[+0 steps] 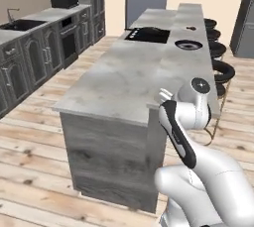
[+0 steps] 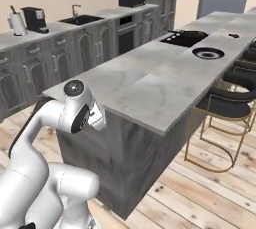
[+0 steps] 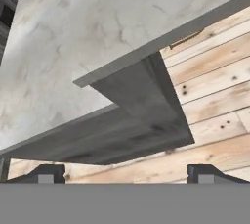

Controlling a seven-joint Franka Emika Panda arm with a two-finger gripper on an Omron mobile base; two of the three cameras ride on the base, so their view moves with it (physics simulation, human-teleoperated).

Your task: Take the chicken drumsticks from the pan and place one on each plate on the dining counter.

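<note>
1. The claw (image 3: 125, 174) stands wide, holding nothing; its two tips frame bare floor (image 3: 215, 71) and the near corner of the table (image 3: 122, 32), which lies just ahead of it.
2. The pan (image 1: 150, 34) sits far ahead of the claw on the dark hob at the table's far end. I cannot tell whether the chicken drumsticks are in it; at this range its contents are too small to read.
3. One plate (image 1: 188, 45), dark-rimmed, lies far ahead and to the right of the claw on the dining counter (image 1: 196, 28), with nothing that I can see on it. A small dark spot (image 1: 190, 27) beyond it is too small to identify.
4. Risk: the arm is folded close to the table's corner, so driving forward could clip the slab edge.
5. Risk: the stools (image 2: 225, 98) crowd the dining side, so an approach from there may snag the base.
6. Risk: glossy little drumsticks may slip from the claw when pinched.
</note>
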